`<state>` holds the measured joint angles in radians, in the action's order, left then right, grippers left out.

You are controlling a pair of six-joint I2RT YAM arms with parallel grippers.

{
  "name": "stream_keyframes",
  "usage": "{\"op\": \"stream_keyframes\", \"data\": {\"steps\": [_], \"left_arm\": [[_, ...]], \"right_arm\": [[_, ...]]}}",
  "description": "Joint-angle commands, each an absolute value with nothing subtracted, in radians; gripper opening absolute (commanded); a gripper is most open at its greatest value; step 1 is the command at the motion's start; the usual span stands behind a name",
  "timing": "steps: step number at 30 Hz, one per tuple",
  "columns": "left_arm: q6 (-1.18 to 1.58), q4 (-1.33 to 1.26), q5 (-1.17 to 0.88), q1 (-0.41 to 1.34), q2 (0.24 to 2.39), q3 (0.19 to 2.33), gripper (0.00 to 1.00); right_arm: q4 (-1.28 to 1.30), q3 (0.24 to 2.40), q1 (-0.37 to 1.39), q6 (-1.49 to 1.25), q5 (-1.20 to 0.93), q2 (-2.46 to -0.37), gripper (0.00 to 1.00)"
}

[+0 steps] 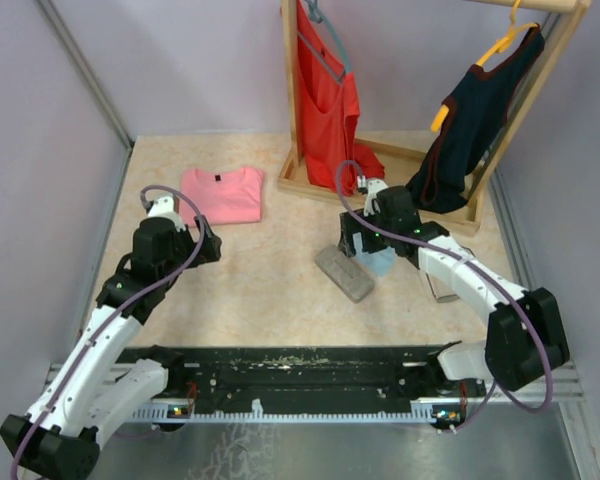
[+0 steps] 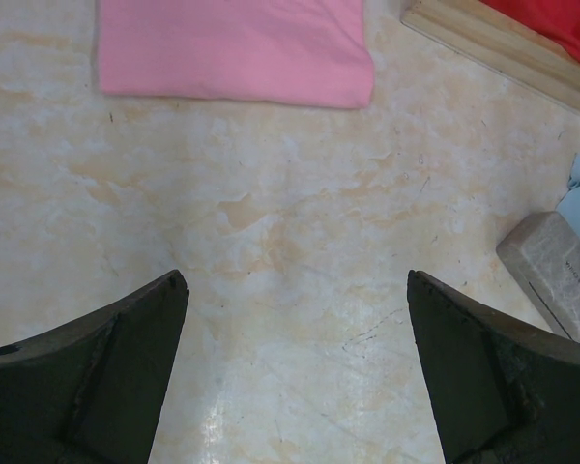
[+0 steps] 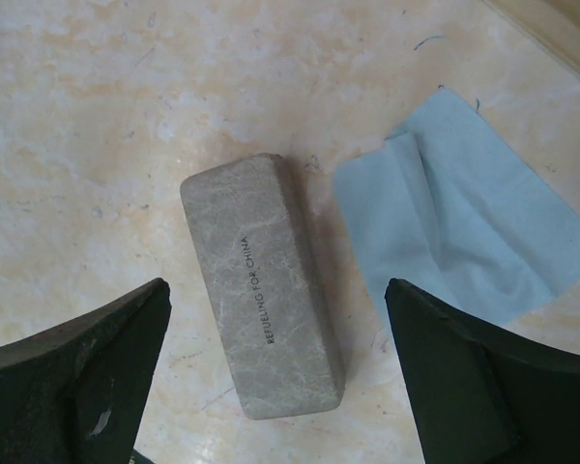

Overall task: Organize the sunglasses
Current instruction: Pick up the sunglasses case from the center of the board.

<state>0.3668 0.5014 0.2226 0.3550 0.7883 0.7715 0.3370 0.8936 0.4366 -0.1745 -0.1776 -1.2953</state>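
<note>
- Top external view first: the table (image 1: 270, 290) carries a wooden rack (image 1: 291, 100) at the back and a folded pink shirt (image 1: 223, 193) back left.
- Your left arm reaches forward over bare table near the shirt. The left gripper (image 2: 297, 290) hovers with its fingers spread wide and nothing between them.
- Your right arm stretches to mid-table with the wrist pointing down. The right gripper (image 3: 275, 290) hangs above the case (image 3: 261, 290), fingers wide apart and not touching it.
- That case lies flat and closed, with the cloth (image 3: 464, 232) just beside it, lightly creased.
- You won't find the sunglasses in any view — inside the closed case or under the right arm, I cannot tell.
- Expect them to be light, thin and easily bent, with lenses that scratch — I'd pinch the bridge or a hinge corner gently, never the lenses.
</note>
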Motion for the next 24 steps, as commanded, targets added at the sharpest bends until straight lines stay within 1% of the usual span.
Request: {"op": "stream_keyframes", "data": {"steps": [1,7,10,19,24], "left_arm": [[0.372,0.497,0.214,0.348,0.765,0.758,1.00],[0.365,0.496,0.186,0.348,0.768,0.755,1.00],[0.364,0.496,0.182,0.347,0.767,0.753,1.00],[0.361,0.496,0.179,0.348,0.764,0.753,1.00],[0.358,0.495,0.173,0.347,0.769,0.753,1.00]], "right_arm": [[0.339,0.953,0.484,-0.061,-0.157,-1.352,0.93],[0.399,1.010,0.581,0.014,-0.071,-1.461,0.92],[0.422,1.031,0.614,0.049,-0.062,-1.512,0.91],[0.486,1.091,0.645,0.091,-0.056,-1.615,0.88],[0.496,1.103,0.658,0.098,-0.061,-1.632,0.86]]}}
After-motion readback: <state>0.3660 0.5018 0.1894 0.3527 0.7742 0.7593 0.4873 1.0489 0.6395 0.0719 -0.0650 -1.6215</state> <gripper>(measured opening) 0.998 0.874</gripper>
